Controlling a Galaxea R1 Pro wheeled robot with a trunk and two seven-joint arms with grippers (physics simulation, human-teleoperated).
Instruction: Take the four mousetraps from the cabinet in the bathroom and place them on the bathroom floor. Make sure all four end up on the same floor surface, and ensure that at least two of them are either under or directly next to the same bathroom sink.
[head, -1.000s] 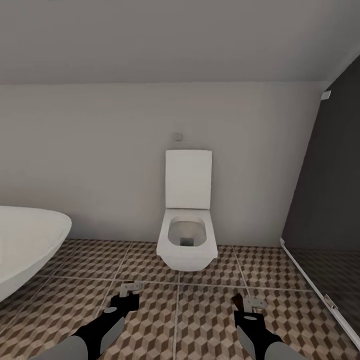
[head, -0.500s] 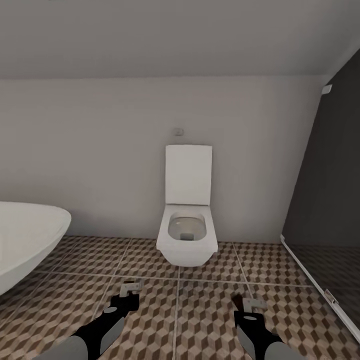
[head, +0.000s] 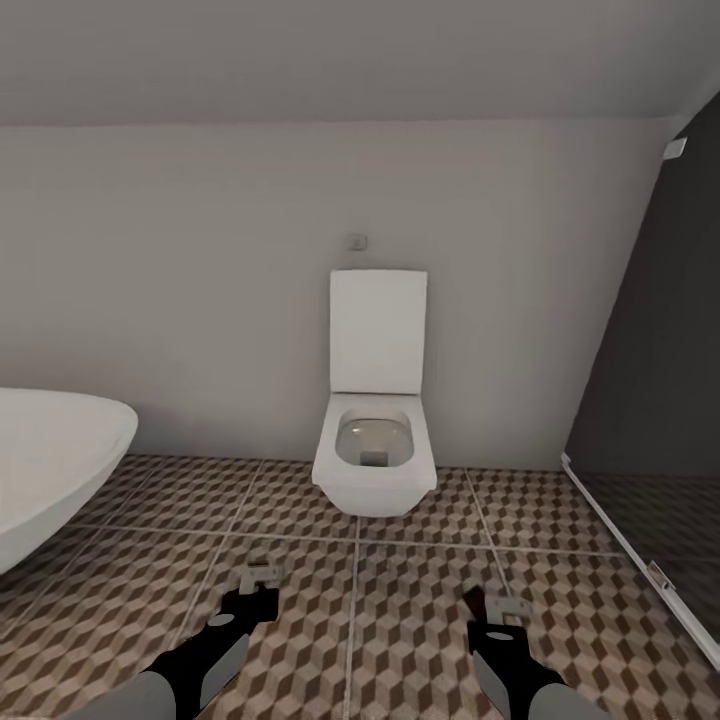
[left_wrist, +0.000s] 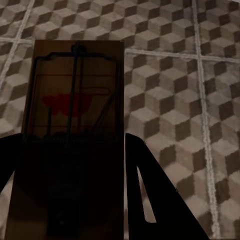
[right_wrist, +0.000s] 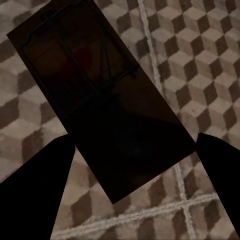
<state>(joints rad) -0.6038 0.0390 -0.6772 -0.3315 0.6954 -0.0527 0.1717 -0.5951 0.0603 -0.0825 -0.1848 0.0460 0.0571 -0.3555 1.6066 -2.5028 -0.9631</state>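
Head view: robot in transit, facing toilet (head: 374, 420), tub (head: 50, 470) beside.
Left gripper (head: 262, 583) and right gripper (head: 497, 607) each clamp a trap (left_wrist: 75, 115) (right_wrist: 95, 85), carried low over floor (head: 400, 610).

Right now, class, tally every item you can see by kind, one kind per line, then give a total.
mousetraps: 2 (left tool's, right tool's)
toilet: 1
bathtub: 1
tools: 2 (left, right)
Total: 6

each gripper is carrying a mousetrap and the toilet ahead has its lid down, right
Not quite: the toilet has its lid up, as the head view shows. The rest holds: the left gripper and right gripper each carry a mousetrap.
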